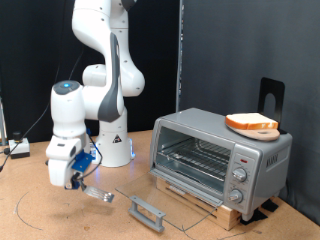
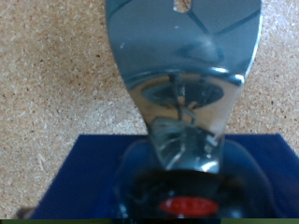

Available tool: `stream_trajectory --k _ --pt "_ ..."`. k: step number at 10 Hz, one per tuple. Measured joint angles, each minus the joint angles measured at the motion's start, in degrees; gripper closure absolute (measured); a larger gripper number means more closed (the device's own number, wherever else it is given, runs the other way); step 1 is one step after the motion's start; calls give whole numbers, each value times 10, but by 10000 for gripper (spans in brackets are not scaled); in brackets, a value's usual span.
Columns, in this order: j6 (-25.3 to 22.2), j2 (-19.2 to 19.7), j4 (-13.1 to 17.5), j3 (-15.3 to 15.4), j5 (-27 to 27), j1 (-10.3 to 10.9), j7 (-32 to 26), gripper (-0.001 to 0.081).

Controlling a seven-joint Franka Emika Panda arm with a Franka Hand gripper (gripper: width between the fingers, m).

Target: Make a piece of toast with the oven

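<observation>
Toast (image 1: 252, 124) sits atop oven (image 1: 215, 152), on a plate. Likely light, soft, crumbly: grip by crust edges. Claw (image 1: 72, 176) low over tabletop (image 1: 40, 215), far from toast, holding a metal spatula; how far open or shut, cannot tell.

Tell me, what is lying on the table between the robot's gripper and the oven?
In the exterior view, the grey handle of the oven's open glass door lies on the table between the gripper and the oven.

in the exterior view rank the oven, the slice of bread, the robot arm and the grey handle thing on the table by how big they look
1. robot arm
2. oven
3. and 4. slice of bread and grey handle: look alike in size, and the handle sits closer to the camera, so no ranking.
</observation>
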Motion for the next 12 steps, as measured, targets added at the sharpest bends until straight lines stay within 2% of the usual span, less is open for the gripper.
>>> stream_trajectory --k 1,2,5,6,9,10,11,12 --pt "-6 -1 0 0 0 -1 7 410" --pt "-6 -3 0 5 24 0 -12 410" --pt "-44 -40 18 34 225 21 -194 410" --pt "-63 -55 26 37 258 29 -233 410" --pt "-149 -100 51 41 278 50 -306 410" --pt "-165 -114 52 41 290 56 -326 410" --pt "-164 -113 51 41 287 55 -317 410" --pt "-176 -115 51 41 305 61 -342 410"
